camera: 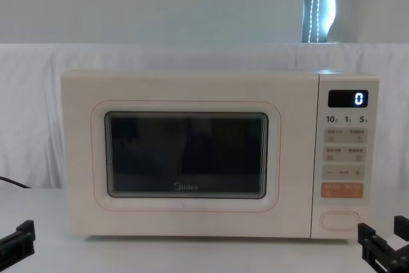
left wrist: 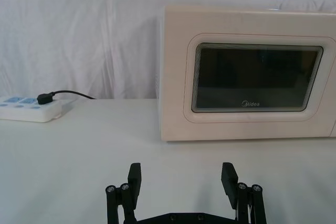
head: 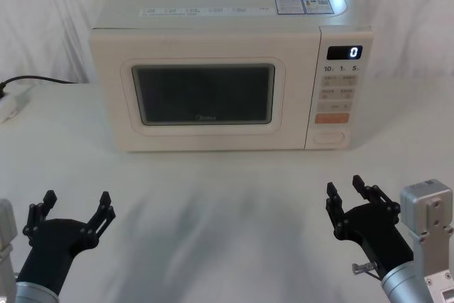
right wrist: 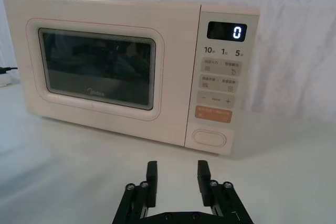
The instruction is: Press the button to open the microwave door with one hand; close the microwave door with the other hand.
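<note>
A cream microwave stands at the back of the white table. Its door (head: 206,101) (left wrist: 252,80) (right wrist: 100,69) (camera: 185,155) is shut flush, dark window facing me. The wide cream button (head: 329,137) (right wrist: 209,138) (camera: 340,220) sits lowest on the control panel, under the orange key. My left gripper (head: 76,211) (left wrist: 181,179) hovers open near the table's front left, well short of the door. Over at the front right, my right gripper (head: 344,193) (right wrist: 177,174) is open with a narrower gap, in line with the button but clearly apart from it.
A white power strip (head: 10,104) (left wrist: 29,108) with a black cable lies at the far left of the table. A white cloth backdrop hangs behind the microwave. The display (head: 345,52) reads 0. Bare tabletop lies between the grippers and the microwave.
</note>
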`<control>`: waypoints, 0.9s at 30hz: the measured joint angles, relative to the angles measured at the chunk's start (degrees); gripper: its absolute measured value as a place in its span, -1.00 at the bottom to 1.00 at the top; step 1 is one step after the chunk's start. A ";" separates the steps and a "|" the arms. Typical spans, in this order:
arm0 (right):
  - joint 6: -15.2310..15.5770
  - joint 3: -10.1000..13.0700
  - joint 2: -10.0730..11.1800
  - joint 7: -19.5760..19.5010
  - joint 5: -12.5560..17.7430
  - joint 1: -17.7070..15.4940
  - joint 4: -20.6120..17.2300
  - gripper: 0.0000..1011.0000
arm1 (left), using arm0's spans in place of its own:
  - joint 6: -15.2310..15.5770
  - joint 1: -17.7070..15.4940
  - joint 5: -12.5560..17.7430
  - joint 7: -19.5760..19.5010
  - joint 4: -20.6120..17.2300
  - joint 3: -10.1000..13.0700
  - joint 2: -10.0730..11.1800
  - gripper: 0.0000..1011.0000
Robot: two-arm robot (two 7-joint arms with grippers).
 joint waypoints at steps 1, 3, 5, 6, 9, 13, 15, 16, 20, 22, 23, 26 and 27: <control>0.00 0.00 0.00 0.00 0.00 0.00 0.00 0.00 | 0.00 0.00 0.00 0.00 0.00 0.00 0.00 0.98; 0.00 0.00 0.00 0.00 0.00 0.00 0.00 -0.16 | 0.00 0.00 0.00 0.00 0.00 0.00 0.00 0.98; 0.00 0.00 0.00 0.00 0.00 0.00 0.00 -0.30 | 0.00 0.00 0.00 0.00 0.00 0.00 0.00 0.98; 0.00 0.00 0.00 0.00 0.00 0.00 0.00 -0.30 | 0.00 0.00 0.00 0.00 0.00 0.00 0.00 0.98; 0.00 0.00 0.00 0.00 0.00 0.00 0.00 -0.55 | 0.00 0.00 0.00 0.00 0.00 0.00 0.00 0.98; 0.00 0.00 0.00 0.01 0.00 0.00 0.00 -0.76 | 0.00 0.00 0.00 0.00 0.00 0.00 0.00 0.98; 0.00 0.00 0.00 0.00 0.00 0.00 0.00 -0.87 | 0.00 0.00 0.00 0.00 0.00 0.00 0.00 0.98; 0.00 0.00 0.00 0.00 0.00 0.00 0.00 -0.93 | 0.00 0.00 0.00 0.00 0.00 0.00 0.00 0.98; 0.00 0.00 0.00 0.00 0.00 0.00 0.00 -1.00 | 0.00 0.00 0.00 0.00 0.00 0.00 0.00 0.98; 0.00 0.00 0.00 0.01 0.00 0.00 0.00 -1.00 | 0.00 0.00 0.00 0.00 0.00 0.00 0.00 0.98; 0.00 0.00 0.00 0.00 0.00 0.00 0.00 -1.00 | 0.00 0.00 0.00 0.00 0.00 0.00 0.00 0.98; 0.00 0.00 0.00 0.01 0.00 0.00 0.00 -1.00 | 0.00 0.00 0.00 0.00 0.00 0.00 0.00 0.98; 0.00 0.00 0.00 0.01 0.00 0.00 0.00 -1.00 | 0.00 0.00 0.00 0.00 0.00 0.00 0.00 0.98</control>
